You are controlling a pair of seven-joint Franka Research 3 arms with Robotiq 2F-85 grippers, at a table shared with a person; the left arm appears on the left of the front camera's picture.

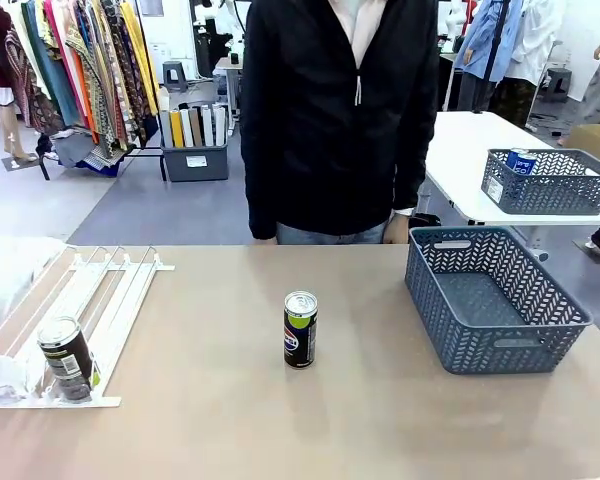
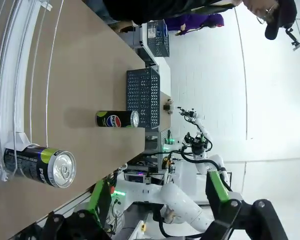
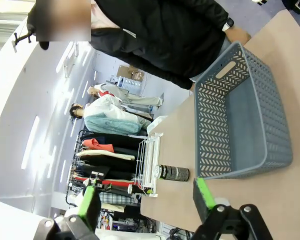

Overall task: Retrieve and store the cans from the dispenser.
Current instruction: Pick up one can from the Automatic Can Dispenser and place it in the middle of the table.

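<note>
Starting big: the broad tan table [image 1: 210, 420], with a person [image 1: 330, 120] in a black zipped jacket standing at its far edge. Over on the robot's right side of the tabletop, a dark grey mesh basket [image 1: 435, 290], slotted handles at both ends. Over on the left, the dispenser [image 1: 105, 290]: flat, white, long rails running toward the near edge, clear stoppers at that near end. On to the left gripper [image 2: 160, 200], from its own wrist camera: spread wide, green pads well apart, clutching nothing. Same story for the right gripper [image 3: 146, 202]: gaping open, nothing between the pads. And smallest of all: one black Pepsi can [image 1: 68, 358] standing in a dispenser lane at the stopper end; a second Pepsi can [image 1: 300, 329] upright mid-table, between dispenser and basket, touching neither.
</note>
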